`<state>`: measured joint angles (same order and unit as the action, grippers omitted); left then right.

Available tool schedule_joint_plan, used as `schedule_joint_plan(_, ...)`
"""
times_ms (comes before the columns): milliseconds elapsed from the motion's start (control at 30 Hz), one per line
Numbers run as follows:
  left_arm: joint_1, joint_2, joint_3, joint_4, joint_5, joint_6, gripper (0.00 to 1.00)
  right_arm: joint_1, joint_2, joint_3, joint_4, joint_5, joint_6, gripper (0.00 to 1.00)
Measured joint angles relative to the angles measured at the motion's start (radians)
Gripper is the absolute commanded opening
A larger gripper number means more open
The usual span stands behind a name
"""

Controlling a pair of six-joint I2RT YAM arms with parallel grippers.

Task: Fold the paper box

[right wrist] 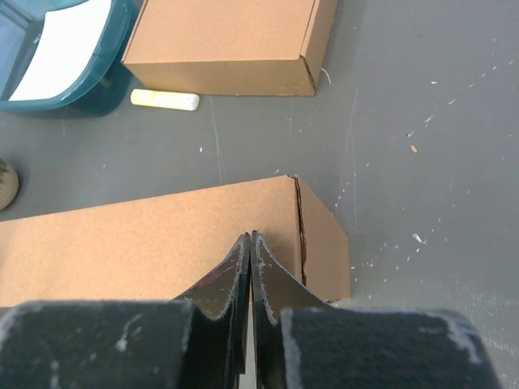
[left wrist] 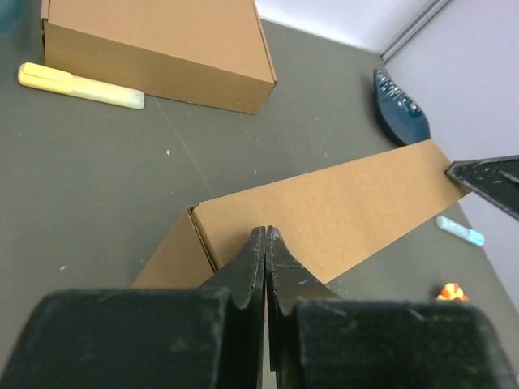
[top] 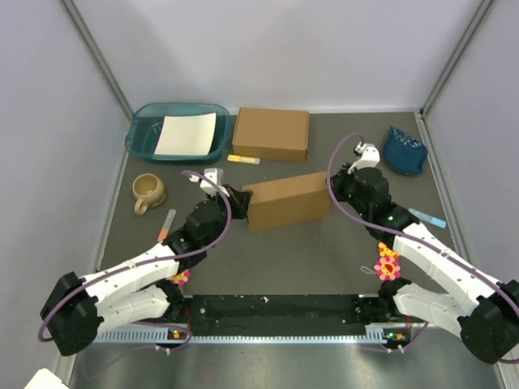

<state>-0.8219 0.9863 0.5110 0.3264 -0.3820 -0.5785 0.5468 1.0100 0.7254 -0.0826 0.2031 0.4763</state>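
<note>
The paper box (top: pixel 288 200) stands closed in the middle of the table, a shallow brown cardboard block turned slightly askew. My left gripper (top: pixel 241 198) is shut at its left end, its tips (left wrist: pixel 267 232) over the box's top face (left wrist: pixel 340 211) near the corner. At the right end my right gripper (top: pixel 332 188) is also shut, tips (right wrist: pixel 250 237) on the top face (right wrist: pixel 122 243) just inside the right edge. Neither has anything between its fingers. The right fingers (left wrist: pixel 491 182) show at the far end in the left wrist view.
A twin brown box (top: pixel 272 133) sits behind, with a yellow marker (top: pixel 243 160) in front of it. A teal tray (top: pixel 139 138) holding white paper (top: pixel 186 134) is back left. A mug (top: pixel 148 191), an orange-tipped pen (top: pixel 167 223), a blue object (top: pixel 404 150) and a light blue pen (top: pixel 427 217) lie around.
</note>
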Motion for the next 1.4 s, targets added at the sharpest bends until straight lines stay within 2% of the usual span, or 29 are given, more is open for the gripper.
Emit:
schedule_joint_plan(167, 0.002, -0.022, -0.057, 0.087, 0.018, -0.047, 0.0, 0.0, -0.01, -0.016, 0.012, -0.005, 0.0, 0.0)
schedule_joint_plan(367, -0.004, -0.068, -0.068, 0.05, 0.042, -0.044, 0.0, 0.0, -0.051, -0.042, 0.015, -0.018, 0.006, 0.0)
schedule_joint_plan(533, -0.056, -0.157, -0.117, 0.021, 0.053, -0.044, 0.0, 0.029, -0.176, -0.111, -0.026, -0.017, 0.029, 0.0)
schedule_joint_plan(633, -0.126, -0.237, -0.154, -0.018, 0.035, -0.045, 0.01, 0.05, -0.28, -0.148, -0.093, -0.025, 0.058, 0.0)
schedule_joint_plan(700, -0.181, -0.298, -0.164, -0.079, 0.011, -0.044, 0.16, 0.057, -0.344, -0.161, -0.16, -0.041, 0.08, 0.1)
schedule_joint_plan(733, -0.198, -0.32, -0.166, -0.112, 0.003, -0.042, 0.32, 0.06, -0.365, -0.162, -0.194, -0.048, 0.089, 0.16)
schedule_joint_plan(767, -0.212, -0.359, -0.166, -0.157, -0.01, -0.043, 0.37, 0.065, -0.388, -0.162, -0.235, -0.059, 0.097, 0.25)
schedule_joint_plan(833, -0.219, -0.433, -0.166, -0.244, -0.057, -0.039, 0.46, 0.074, -0.422, -0.152, -0.333, -0.065, 0.106, 0.32)
schedule_joint_plan(1000, -0.214, -0.566, -0.163, -0.336, -0.205, -0.006, 0.48, 0.074, -0.412, -0.074, -0.483, -0.028, 0.102, 0.39)
schedule_joint_plan(1200, -0.213, -0.474, -0.143, -0.399, -0.269, -0.049, 0.48, 0.074, -0.359, -0.06, -0.484, -0.001, 0.1, 0.43)
schedule_joint_plan(1400, -0.213, -0.409, -0.179, -0.428, -0.286, -0.108, 0.52, 0.071, -0.325, -0.166, -0.462, -0.006, 0.113, 0.45)
